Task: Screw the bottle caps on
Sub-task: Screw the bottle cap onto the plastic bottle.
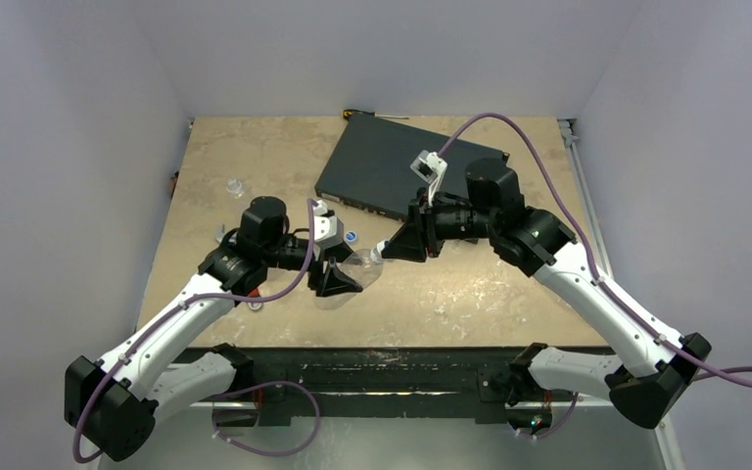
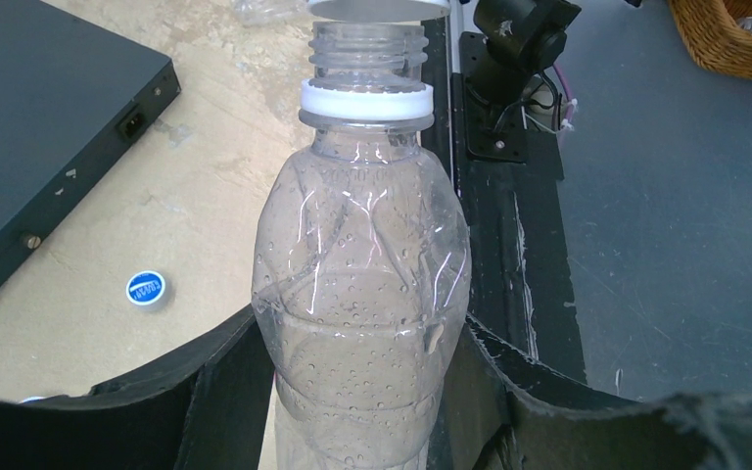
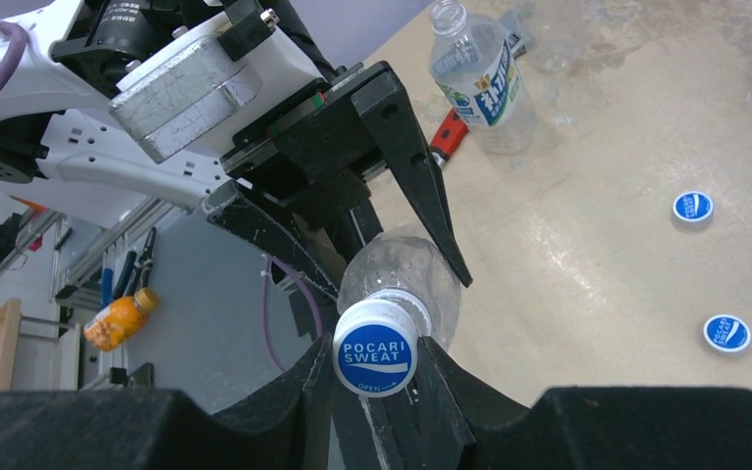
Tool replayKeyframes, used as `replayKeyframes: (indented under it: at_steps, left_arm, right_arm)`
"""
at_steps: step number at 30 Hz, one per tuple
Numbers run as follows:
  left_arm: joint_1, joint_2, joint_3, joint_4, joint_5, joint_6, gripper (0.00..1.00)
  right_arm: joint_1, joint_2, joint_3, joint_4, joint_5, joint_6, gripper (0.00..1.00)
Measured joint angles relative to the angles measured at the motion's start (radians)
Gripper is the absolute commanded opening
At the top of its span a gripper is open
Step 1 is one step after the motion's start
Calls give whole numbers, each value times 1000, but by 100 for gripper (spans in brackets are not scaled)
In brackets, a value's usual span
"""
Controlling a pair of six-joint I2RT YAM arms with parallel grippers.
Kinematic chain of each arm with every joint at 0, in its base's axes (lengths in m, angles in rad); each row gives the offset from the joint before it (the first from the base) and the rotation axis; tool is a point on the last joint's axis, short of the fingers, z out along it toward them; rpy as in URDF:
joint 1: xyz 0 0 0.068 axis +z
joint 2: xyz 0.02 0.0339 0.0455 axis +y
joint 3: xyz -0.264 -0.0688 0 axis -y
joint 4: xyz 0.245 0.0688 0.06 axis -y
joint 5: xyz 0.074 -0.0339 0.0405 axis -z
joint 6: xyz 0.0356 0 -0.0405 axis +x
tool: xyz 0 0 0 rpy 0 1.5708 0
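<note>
My left gripper [image 2: 362, 338] is shut on the body of a clear bottle [image 2: 362, 264], held off the table. The bottle's threaded neck [image 2: 367, 49] is bare above a white ring. My right gripper [image 3: 375, 345] is shut on a blue-and-white bottle cap [image 3: 375, 352], held right at the bottle's mouth, with the cap's rim [image 2: 377, 6] just past the threads. From above, the left gripper [image 1: 345, 279] and right gripper [image 1: 389, 247] meet near the table's middle. Loose caps [image 3: 692, 207] [image 3: 727, 333] lie on the table. A labelled bottle [image 3: 480, 83] stands beyond them.
A flat black box [image 1: 401, 171] lies at the back right, with a screwdriver [image 1: 372, 115] behind it. A red-handled tool [image 3: 446, 132] rests beside the labelled bottle. Another small clear bottle [image 1: 235, 186] sits at the back left. A wicker basket [image 2: 734, 44] stands off the table.
</note>
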Motion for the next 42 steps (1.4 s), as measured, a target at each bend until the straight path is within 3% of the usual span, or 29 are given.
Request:
replayKeyframes:
  at_steps: [18,36,42]
  left_arm:
    - [-2,8,29,-74,-18,35,27]
    - [-13,19,34,-73,-16,34,25]
    - [-37,15,35,-91,-88,62,23]
  right_arm:
    - [58,27,71,-136,119,-100,11]
    - [66,48,76,-143,114,-103,10]
    - [64,81,105,-195,108,-114,10]
